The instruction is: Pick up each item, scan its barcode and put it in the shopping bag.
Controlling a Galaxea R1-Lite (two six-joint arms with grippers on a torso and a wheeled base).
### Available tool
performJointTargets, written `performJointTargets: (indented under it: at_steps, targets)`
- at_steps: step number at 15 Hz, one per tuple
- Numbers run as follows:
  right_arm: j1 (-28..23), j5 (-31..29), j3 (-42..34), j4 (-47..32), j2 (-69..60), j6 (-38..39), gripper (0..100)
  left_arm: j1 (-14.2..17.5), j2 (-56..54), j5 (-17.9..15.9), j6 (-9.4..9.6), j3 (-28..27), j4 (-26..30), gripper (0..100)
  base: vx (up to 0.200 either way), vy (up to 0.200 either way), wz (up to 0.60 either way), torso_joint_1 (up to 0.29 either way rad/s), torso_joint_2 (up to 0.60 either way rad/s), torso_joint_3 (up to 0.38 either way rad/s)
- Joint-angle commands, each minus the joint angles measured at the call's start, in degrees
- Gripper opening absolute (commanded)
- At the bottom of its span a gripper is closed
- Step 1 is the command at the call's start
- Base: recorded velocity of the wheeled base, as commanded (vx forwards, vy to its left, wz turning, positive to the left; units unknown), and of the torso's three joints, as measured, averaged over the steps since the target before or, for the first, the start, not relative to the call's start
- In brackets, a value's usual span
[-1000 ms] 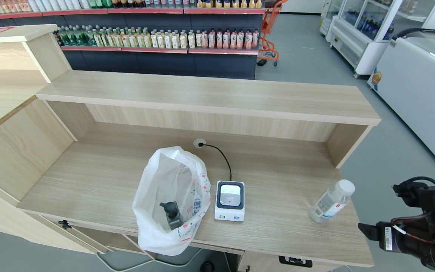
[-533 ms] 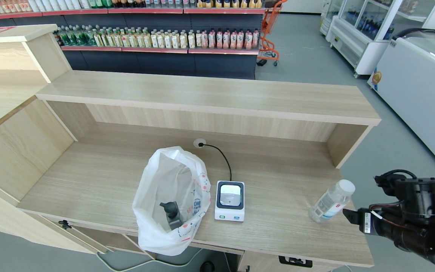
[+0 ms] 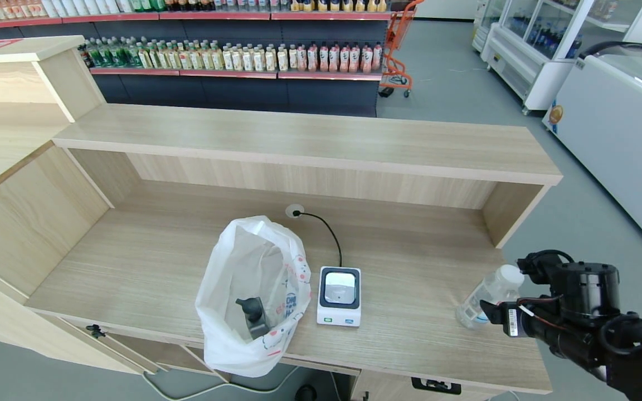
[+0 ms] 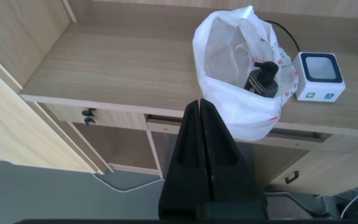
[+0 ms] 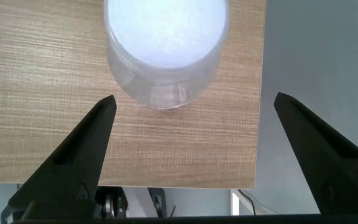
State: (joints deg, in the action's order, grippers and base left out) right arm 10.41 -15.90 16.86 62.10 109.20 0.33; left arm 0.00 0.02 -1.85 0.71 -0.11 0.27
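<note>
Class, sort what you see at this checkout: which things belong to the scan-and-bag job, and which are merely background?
Job: clear bottle, scanner, shopping bag, dark item inside it, open right pincer.
Background: drink shelves, orange trolley, freezers.

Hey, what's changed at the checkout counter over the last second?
The right gripper moved in from the right edge, toward the robot's left, up to the cap end of the clear bottle. Its jaws are open and nothing is gripped yet. The clear bottle, shopping bag and scanner stayed put on the counter.
</note>
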Motion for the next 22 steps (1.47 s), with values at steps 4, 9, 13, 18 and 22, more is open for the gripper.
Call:
performJointTargets:
  at_steps: [4,9,13,18,22]
  targets:
    - [2.68,-0.01,0.81,6.90,9.01,-2.00,100,0.00,-0.02,0.01,0.00,0.02,0.00,0,0.000,0.000,0.00,0.000,0.00,0.000]
    - [3.74,-0.01,3.53,14.45,14.55,-5.69,100,0.00,0.06,0.01,0.00,0.02,0.00,0,0.000,0.000,0.00,0.000,0.00,0.000]
    - [3.74,0.08,5.82,14.72,17.01,-7.27,100,0.00,-0.02,0.01,0.00,0.02,0.00,0,0.000,0.000,0.00,0.000,0.00,0.000]
    - [4.09,2.98,6.70,21.22,20.79,-7.45,100,0.00,0.06,0.10,0.00,0.02,0.00,0,0.000,0.000,0.00,0.000,0.00,0.000]
    - [3.56,5.09,7.57,22.45,21.40,-10.61,0,0.00,-0.02,0.01,0.00,0.02,0.00,0,0.000,0.000,0.00,0.000,0.00,0.000]
